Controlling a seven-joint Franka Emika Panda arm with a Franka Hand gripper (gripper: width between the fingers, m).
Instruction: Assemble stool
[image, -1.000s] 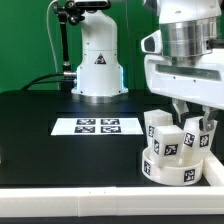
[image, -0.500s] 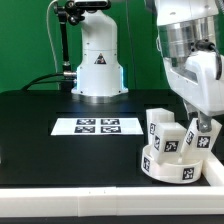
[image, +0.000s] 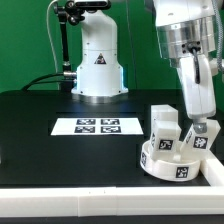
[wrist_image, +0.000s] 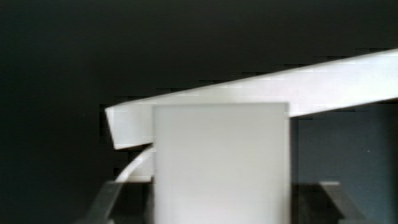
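Note:
The stool's round white seat disc (image: 172, 162) lies on the black table at the exterior view's right. White leg blocks (image: 163, 121) with black-and-white tags stand up out of it. My gripper (image: 200, 128) comes down onto the rightmost leg block (image: 200, 141) and is shut on it. In the wrist view that leg block (wrist_image: 221, 160) fills the middle as a tall white slab. The dark fingers (wrist_image: 119, 203) press its two sides, and my gripper (wrist_image: 221, 208) is centred on it. Behind it a straight white bar runs across.
The marker board (image: 97, 126) lies flat mid-table, to the exterior view's left of the stool. The arm's white base (image: 97, 62) stands at the back. A long white rail (image: 90, 190) runs along the table's front edge, close below the seat.
My wrist has turned about its axis with the leg block in its grip, showing a narrower side now. The tags on the seat and legs have shifted round.

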